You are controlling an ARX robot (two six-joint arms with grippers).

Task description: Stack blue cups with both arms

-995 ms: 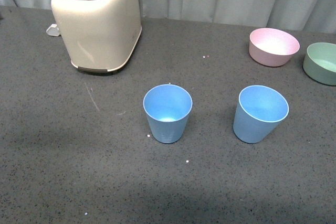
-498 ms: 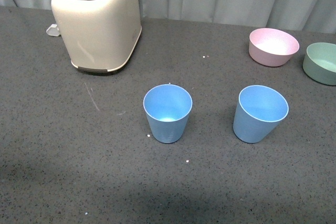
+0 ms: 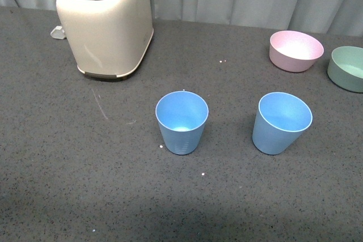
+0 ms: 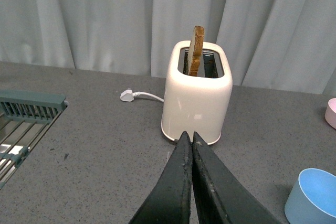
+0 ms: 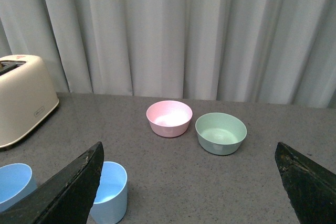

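Two light blue cups stand upright and apart on the grey table: one in the middle [image 3: 181, 122], one to its right [image 3: 282, 123]. Neither arm shows in the front view. In the left wrist view my left gripper [image 4: 188, 136] is shut and empty, its tips pointing at the toaster; one blue cup [image 4: 312, 196] shows at the edge. In the right wrist view my right gripper [image 5: 189, 156] is open wide and empty, raised above the table; one blue cup [image 5: 108, 191] stands by one finger [image 5: 68, 192], the other cup [image 5: 14, 184] on that finger's other side.
A cream toaster [image 3: 106, 24] with a slice of toast stands at the back left. A pink bowl [image 3: 295, 50] and a green bowl [image 3: 347, 67] sit at the back right. A sink grate [image 4: 26, 124] shows in the left wrist view.
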